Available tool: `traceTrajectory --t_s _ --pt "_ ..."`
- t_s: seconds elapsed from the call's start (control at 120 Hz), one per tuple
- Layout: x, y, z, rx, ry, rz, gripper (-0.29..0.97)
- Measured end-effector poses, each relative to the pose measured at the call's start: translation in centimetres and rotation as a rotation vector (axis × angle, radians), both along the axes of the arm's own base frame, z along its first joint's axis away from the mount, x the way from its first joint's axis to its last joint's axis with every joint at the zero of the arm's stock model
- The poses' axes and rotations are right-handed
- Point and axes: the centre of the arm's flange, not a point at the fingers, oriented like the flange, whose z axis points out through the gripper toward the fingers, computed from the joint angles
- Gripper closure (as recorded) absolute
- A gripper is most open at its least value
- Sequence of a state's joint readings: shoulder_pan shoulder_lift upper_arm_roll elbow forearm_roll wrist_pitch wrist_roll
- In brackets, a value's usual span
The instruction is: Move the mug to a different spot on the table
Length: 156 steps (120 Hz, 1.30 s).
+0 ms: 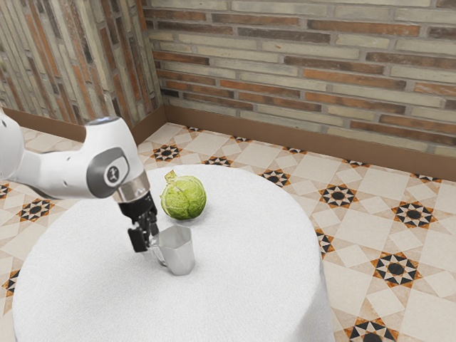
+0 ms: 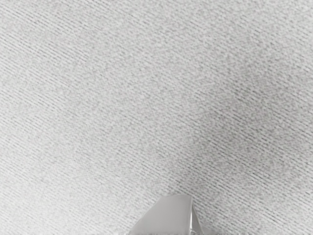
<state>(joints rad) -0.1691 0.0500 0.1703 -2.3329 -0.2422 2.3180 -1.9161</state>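
- So, the mug (image 1: 177,249) is a plain grey metal one, standing upright on the round table (image 1: 271,278), a little toward 9 o'clock from the table's middle if you read the exterior view like a clock face.
- The gripper (image 1: 146,239) is right up against the mug at the mug's 9 o'clock side, level with the rim and upper wall.
- Honestly can't tell whether the gripper is pinching the mug or just sitting open next to it; the black parts and the mug's edge run together from this angle.
- The arm (image 1: 71,171) is white and grey and comes in from about 9 o'clock in the exterior view, bending down to the mug.
- A green cabbage (image 1: 183,197) sits at the mug's 12 o'clock, just beside it but not touching.
- A white cloth (image 1: 85,285) covers the whole table.
- In the wrist view you get the cloth (image 2: 146,98) weave close up, with a grey slice of the mug (image 2: 168,218) right under the hand.
- Around the table there's a patterned tile floor (image 1: 370,214) and a brick wall (image 1: 299,64).
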Motion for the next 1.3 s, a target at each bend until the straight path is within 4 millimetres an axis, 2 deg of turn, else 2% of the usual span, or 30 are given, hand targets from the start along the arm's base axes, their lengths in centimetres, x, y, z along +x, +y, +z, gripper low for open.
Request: traceTrajectory --t_s 0.125,0.475,0.733,1.058,1.3 --pt "0.3 -0.3 -1.0 0.008 0.001 0.007 0.01" --pt "0.5 -0.1 -1.5 0.011 -0.016 0.031 0.02" --pt "0.6 -0.5 -1.4 -0.003 -0.022 0.046 0.4" --pt "0.6 -0.7 -0.8 -0.012 -0.037 0.051 0.51" --pt "0.8 -0.6 0.0 -0.092 -0.069 0.102 0.61"
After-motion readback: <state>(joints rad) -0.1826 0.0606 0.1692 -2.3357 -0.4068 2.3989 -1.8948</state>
